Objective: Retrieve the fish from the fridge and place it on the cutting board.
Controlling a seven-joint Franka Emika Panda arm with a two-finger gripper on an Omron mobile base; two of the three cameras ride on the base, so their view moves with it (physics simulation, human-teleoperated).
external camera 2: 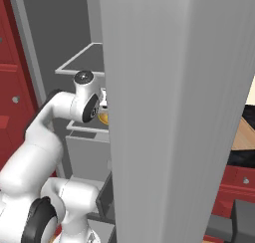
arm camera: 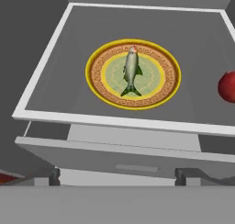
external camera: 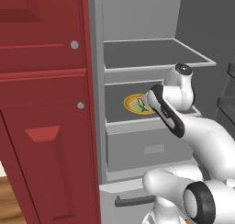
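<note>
We found the three renders evenly and flatly lit, with no single lamp to be traced and no glare anywhere. Inside the fridge (external camera: 151,58) the back wall and shelf tops sat in a dull mid grey, darker than the white shelf rims. The plate (arm camera: 133,74) threw almost no shadow on its shelf, and the fish (arm camera: 131,70) on it none that we could make out. The open fridge door (external camera 2: 174,112) was pale and washed out (its broad face showed faint vertical streaks). Edges were slightly jagged and soft at this resolution; nothing was blurred by motion, and straight lines stayed straight at the borders.
</note>
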